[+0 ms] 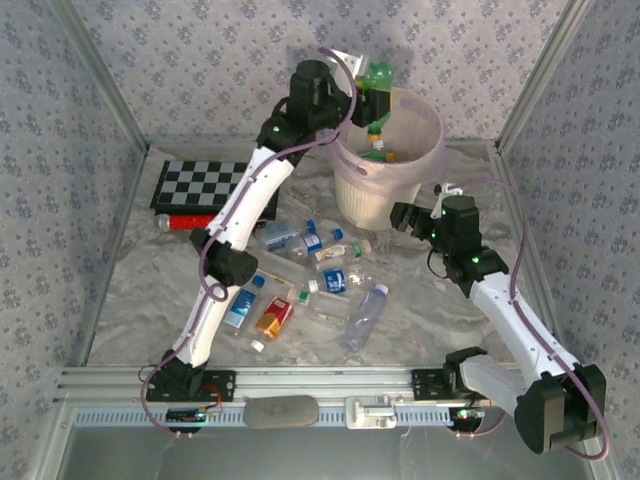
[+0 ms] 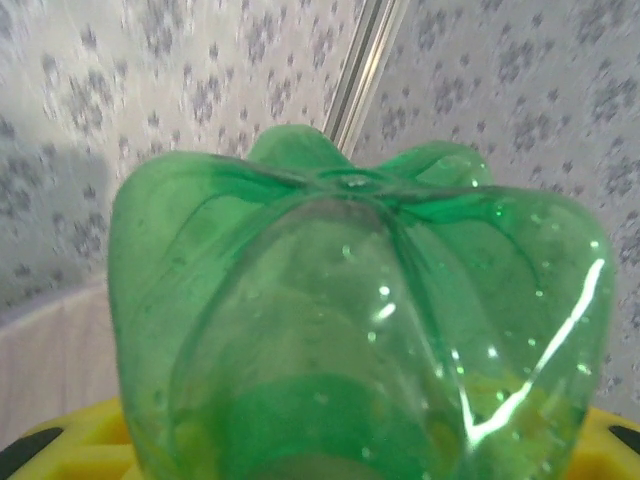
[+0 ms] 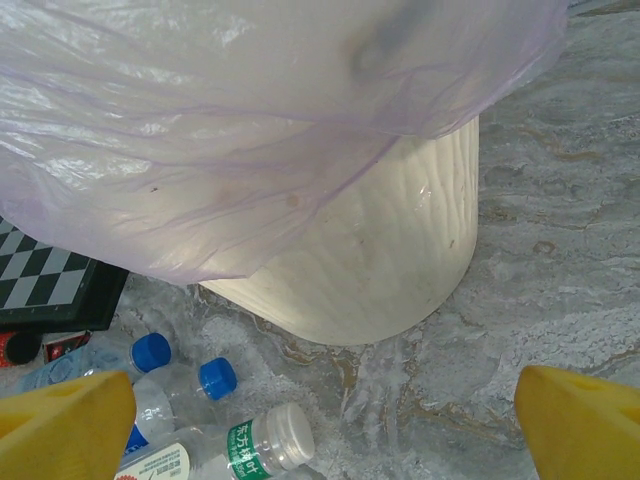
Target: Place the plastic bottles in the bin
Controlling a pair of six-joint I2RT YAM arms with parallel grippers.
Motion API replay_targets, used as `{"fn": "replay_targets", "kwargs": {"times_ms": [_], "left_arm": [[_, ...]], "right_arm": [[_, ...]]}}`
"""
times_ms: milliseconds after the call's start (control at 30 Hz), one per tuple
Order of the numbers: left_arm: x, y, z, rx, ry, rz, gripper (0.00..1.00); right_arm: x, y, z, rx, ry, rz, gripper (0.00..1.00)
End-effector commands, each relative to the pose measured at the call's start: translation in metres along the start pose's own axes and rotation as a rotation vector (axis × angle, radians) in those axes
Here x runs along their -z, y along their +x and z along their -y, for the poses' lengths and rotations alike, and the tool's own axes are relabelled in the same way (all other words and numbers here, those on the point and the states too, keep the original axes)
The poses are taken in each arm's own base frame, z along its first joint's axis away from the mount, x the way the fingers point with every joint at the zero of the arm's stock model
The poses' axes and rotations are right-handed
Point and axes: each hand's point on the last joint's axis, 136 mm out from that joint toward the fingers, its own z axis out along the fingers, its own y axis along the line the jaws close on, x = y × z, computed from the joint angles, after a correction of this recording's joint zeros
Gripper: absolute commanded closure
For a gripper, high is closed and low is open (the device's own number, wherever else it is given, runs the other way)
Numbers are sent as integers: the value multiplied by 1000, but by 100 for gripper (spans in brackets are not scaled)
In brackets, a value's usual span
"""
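**Operator:** What can fail from this position?

**Technician:** Take the largest item first. The bin (image 1: 352, 195) stands at the far side of the desk (image 1: 120, 300), and its bag (image 3: 250, 130) drapes loosely over the rim. The left pincer (image 1: 372, 108) is closed on the green bottle (image 2: 350, 330) and holds it above the bin's far rim. (In the wrist view the bottle's base sits between the yellow fingers (image 2: 70, 455).)

- **Release:** If the bottle is let go too close to the rim, it may strike the lip and bounce out onto the desk.
- **Grip:** The bottle wall looks thin. A hard squeeze may buckle it and let it slip sideways.
- **Right arm:** The right pincer (image 3: 325, 395) is spread wide with nothing in it, well above the desk beside the bin. A careless sweep may nudge the bin or scatter the loose bottles (image 1: 312, 245).

**Operator:** And the materials?

**Technician:**

- **Desk:** Flat, with a marbled grey-white pattern.
- **Bin:** Round cream plastic with a faintly ribbed wall, narrowing toward the base.
- **Bag:** Translucent pink film, wrinkled and glossy.
- **Green bottle:** Smooth and transparent, with a lobed, petal-shaped base and bright reflections.
- **Loose bottles:** Small, mostly clear cylinders lying on their sides between the two arms, near the bin's foot. They are likely to roll if touched.
- **Orange bottle** (image 1: 273, 318)**:** Looks flatter than the others.
- **Caps** (image 3: 217, 378)**:** Small and round, some blue, others white or another colour.
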Motion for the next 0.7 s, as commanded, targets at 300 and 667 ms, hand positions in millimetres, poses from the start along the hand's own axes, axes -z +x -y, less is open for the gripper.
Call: {"fn": "replay_targets", "kwargs": {"times_ms": [300,667], "left_arm": [[-45,74,-29,46,-12,-105,51],[-36,61,-24,12,-24,-95,10]], "right_arm": [[11,0,5,-15,3,11,1],[6,-3,3,-27,0,8,1]]}}
